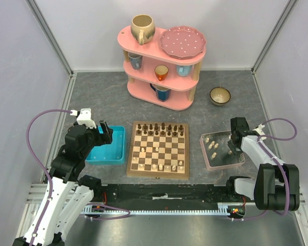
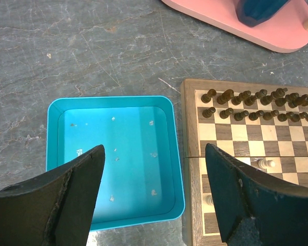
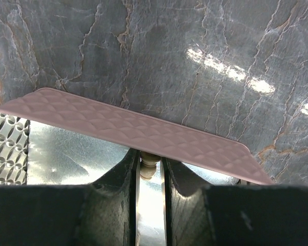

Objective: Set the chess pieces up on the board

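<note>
Cream pieces: pale cream wooden chess pieces (image 1: 213,146), a few standing in the clear pink-rimmed tray (image 1: 237,160), several on the near rows of the board.
Board: square wooden checkered board (image 1: 159,148), middle of the grey stone-patterned bench (image 1: 102,97); dark brown chess pieces (image 1: 159,128) fill its far rows.
Right gripper: right gripper (image 3: 149,159) low in the clear tray, narrow, one cream piece between the fingers; firm grip cannot be told.
Left gripper: left gripper (image 2: 154,154) wide, holding nothing, above the turquoise plastic tray (image 2: 128,133) left of the board.

white and black arms (image 1: 66,174), looping purple cables (image 1: 37,123), matte black grippers (image 2: 154,148)
</note>
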